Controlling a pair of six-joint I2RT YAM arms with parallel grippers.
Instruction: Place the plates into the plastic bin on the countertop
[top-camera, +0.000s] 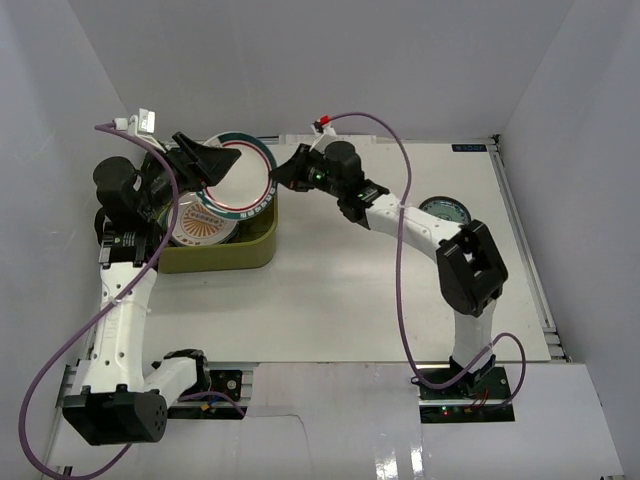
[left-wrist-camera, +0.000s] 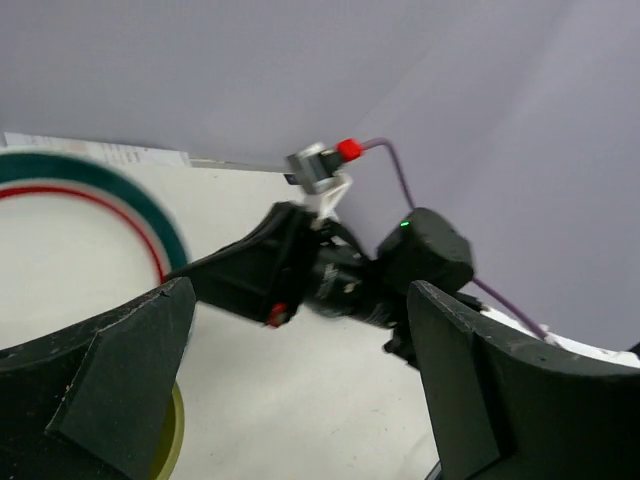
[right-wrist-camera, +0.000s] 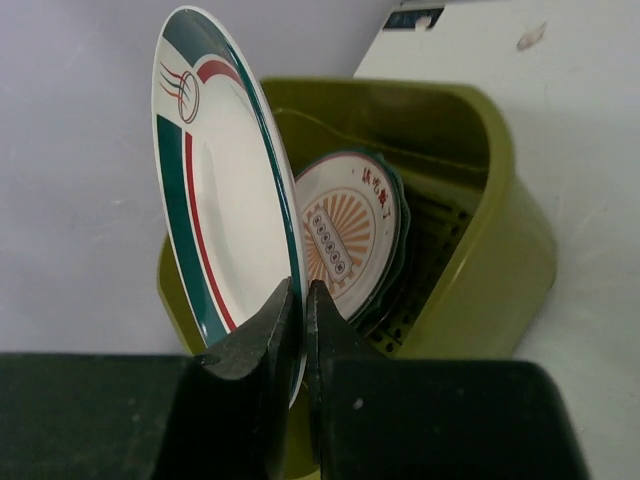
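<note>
The white plate with a teal and red rim (top-camera: 248, 178) is held roughly flat over the olive-green plastic bin (top-camera: 262, 250). My right gripper (top-camera: 279, 179) is shut on its right rim; the right wrist view shows the jaws (right-wrist-camera: 302, 300) pinching the plate (right-wrist-camera: 225, 190) above the bin (right-wrist-camera: 500, 270). The orange-sunburst plate (right-wrist-camera: 350, 235) leans inside the bin on other plates. My left gripper (top-camera: 213, 158) is open and empty above the plate's left side; its wrist view shows the plate's rim (left-wrist-camera: 60, 190) and the fingers (left-wrist-camera: 120, 380) apart. A small teal plate (top-camera: 446, 211) lies on the countertop (top-camera: 350, 300).
The right arm (top-camera: 470, 265) crosses the counter's right half and partly covers the small teal plate. White walls close in the back and both sides. Purple cables loop off both arms. The bin sits at the counter's far left.
</note>
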